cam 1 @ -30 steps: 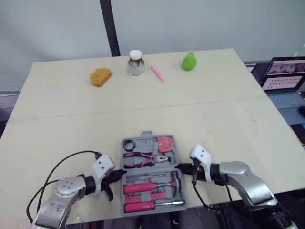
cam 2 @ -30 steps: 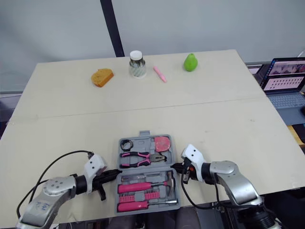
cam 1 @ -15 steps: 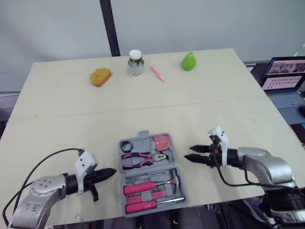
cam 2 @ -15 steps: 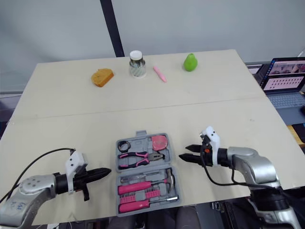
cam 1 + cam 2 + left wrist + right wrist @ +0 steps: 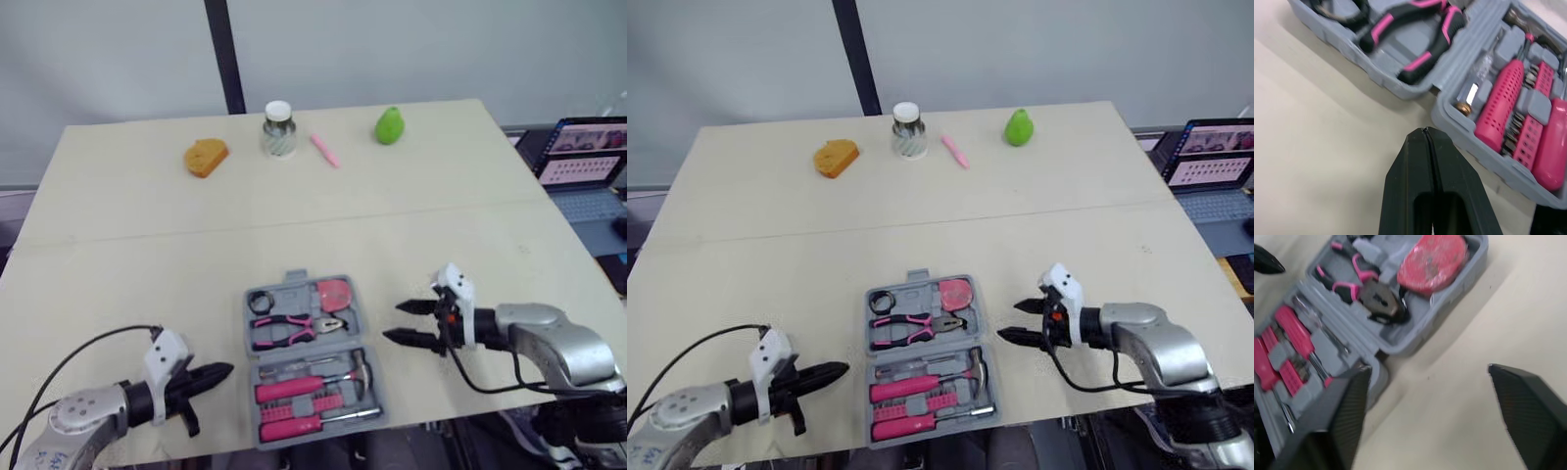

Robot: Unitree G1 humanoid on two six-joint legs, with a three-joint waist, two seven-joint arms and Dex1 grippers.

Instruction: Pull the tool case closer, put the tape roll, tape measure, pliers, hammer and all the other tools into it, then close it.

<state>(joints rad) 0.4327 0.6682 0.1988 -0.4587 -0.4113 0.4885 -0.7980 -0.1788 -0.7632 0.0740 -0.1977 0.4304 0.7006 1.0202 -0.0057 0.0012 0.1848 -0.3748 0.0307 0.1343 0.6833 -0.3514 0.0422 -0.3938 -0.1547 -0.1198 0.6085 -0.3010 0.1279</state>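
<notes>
Stereo pair overhead — both wrists close on tool case [image 5: 1415,90]

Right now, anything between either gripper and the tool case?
Nothing visible. Bare table separates the shut left gripper from the tool case on its left side, and the open right gripper from its right side.

In the left wrist view the grey tool case [image 5: 1452,56] runs off the frame, hiding its far corners. The pliers [image 5: 1418,34] lose their head at the edge, and one pink screwdriver handle [image 5: 1553,142] is cut short. In the right wrist view the print on the red tape measure [image 5: 1436,259] cannot be read. From the head, a laptop [image 5: 591,162] is cropped by the edge, and what fills the jar [image 5: 278,130] at the far side of the desk [image 5: 441,245] is too small to tell.
</notes>
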